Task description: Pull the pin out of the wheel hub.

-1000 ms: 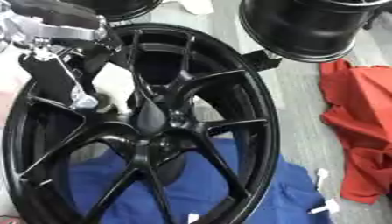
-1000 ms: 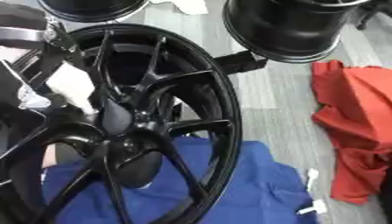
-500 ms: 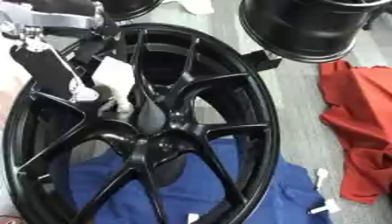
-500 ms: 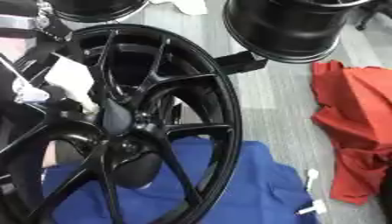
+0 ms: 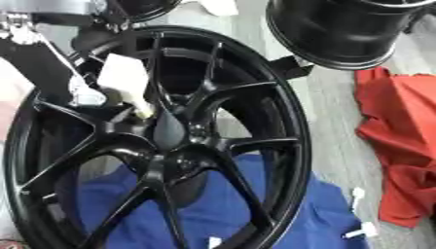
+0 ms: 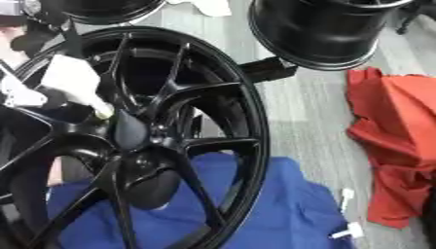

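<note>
While the wheel hub lies under the camera on a blue cloth, the pin removal is the step in hand.
Left hand: among the upper-left spokes by a white piece; finger state cannot be told.
Right hand: unseen.
Pin: not made out.
Next: likely carry it clear of the wheel.

Even, diffuse overhead light falls across the scene, with soft sheen on the black wheel spokes and faint shadows; the pictures are soft throughout, most blurred at upper left.
</note>
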You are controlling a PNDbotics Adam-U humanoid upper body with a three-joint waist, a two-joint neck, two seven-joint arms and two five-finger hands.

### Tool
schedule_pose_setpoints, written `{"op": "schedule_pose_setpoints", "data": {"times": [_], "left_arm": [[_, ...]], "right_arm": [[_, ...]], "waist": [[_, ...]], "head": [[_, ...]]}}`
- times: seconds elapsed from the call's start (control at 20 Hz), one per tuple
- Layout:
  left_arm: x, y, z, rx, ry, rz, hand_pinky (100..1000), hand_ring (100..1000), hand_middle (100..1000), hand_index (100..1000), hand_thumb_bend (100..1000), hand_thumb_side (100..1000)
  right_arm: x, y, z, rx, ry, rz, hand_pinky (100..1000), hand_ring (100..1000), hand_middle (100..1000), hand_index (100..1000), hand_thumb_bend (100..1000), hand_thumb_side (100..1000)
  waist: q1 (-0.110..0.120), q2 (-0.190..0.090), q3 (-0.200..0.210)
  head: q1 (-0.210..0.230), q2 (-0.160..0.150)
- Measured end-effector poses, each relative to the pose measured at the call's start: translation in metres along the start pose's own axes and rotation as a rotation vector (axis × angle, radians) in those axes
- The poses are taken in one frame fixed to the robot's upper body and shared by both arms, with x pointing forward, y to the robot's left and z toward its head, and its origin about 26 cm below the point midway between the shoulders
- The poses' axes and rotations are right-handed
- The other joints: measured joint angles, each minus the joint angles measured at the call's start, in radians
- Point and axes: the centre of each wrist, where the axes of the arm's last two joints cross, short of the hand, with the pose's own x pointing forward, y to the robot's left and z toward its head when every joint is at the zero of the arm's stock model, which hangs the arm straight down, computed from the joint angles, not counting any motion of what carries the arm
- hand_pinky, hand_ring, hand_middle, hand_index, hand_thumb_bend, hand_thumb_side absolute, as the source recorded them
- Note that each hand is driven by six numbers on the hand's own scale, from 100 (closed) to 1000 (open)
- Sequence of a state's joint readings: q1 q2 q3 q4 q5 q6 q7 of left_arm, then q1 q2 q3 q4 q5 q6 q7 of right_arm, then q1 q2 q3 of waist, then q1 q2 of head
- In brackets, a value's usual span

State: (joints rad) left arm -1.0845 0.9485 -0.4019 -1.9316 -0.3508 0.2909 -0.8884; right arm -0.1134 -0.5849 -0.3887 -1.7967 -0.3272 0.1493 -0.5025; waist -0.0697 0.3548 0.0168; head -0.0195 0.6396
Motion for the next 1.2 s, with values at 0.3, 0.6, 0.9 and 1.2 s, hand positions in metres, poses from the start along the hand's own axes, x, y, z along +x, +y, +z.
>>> {"op": "schedule_pose_setpoints", "data": {"times": [0.3,0.6,0.9,1.2], "left_arm": [[-0.009,0.020,0.029,0.157,0.033,0.072,539,391,164,292,198,121],[-0.073,0.012,0.060,0.316,0.295,0.223,540,394,177,319,122,112],[-0.130,-0.011,0.078,0.309,0.456,0.320,945,889,855,947,187,824],[-0.140,-0.010,0.085,0.393,0.449,0.326,698,601,542,680,100,328]], "right_arm": [[-0.002,-0.001,0.001,-0.004,0.003,0.004,487,456,554,668,100,465],[-0.001,-0.004,0.001,-0.021,-0.004,0.003,487,456,554,668,100,464],[0.000,-0.004,0.001,-0.027,-0.008,0.000,486,455,553,667,100,468],[-0.001,-0.003,0.002,-0.028,-0.004,-0.007,485,455,553,667,100,469]], "waist": [[-0.005,0.000,0.012],[-0.008,0.000,0.025],[-0.014,0.008,0.028],[-0.015,0.012,0.032]], "head": [[-0.002,-0.001],[-0.014,-0.005],[-0.019,-0.010],[-0.019,-0.010]]}}
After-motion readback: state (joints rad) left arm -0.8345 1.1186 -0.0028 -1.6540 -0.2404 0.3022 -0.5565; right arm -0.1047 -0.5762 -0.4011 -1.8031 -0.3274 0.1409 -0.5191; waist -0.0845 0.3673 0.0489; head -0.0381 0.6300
